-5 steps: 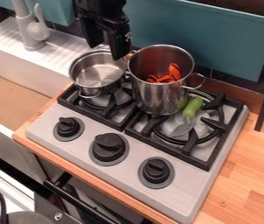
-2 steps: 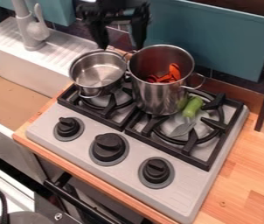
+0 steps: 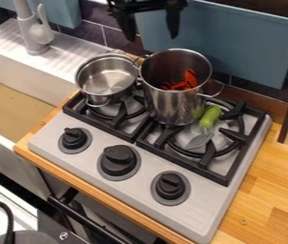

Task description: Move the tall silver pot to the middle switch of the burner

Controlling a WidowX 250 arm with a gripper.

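My gripper (image 3: 153, 34) hangs at the top of the camera view, open, its two fingers spread apart with nothing between them. It is above and slightly behind the tall silver pot (image 3: 172, 102), not touching it. The pot stands upright on the burner grates near the middle of the stove, with something orange-red (image 3: 186, 81) inside. The middle switch (image 3: 118, 160) is a black knob on the stove's front panel, in front and to the left of the pot.
A shallower silver pot (image 3: 107, 78) sits close on the left. A green-handled utensil (image 3: 209, 117) lies on the right burner beside the tall pot. Two more knobs (image 3: 75, 138) (image 3: 170, 186) flank the middle one. The sink (image 3: 19, 78) and faucet (image 3: 39, 31) are at left.
The gripper has moved up and to the right, and its fingers now show spread apart. Both pots and the utensil have stayed where they were.
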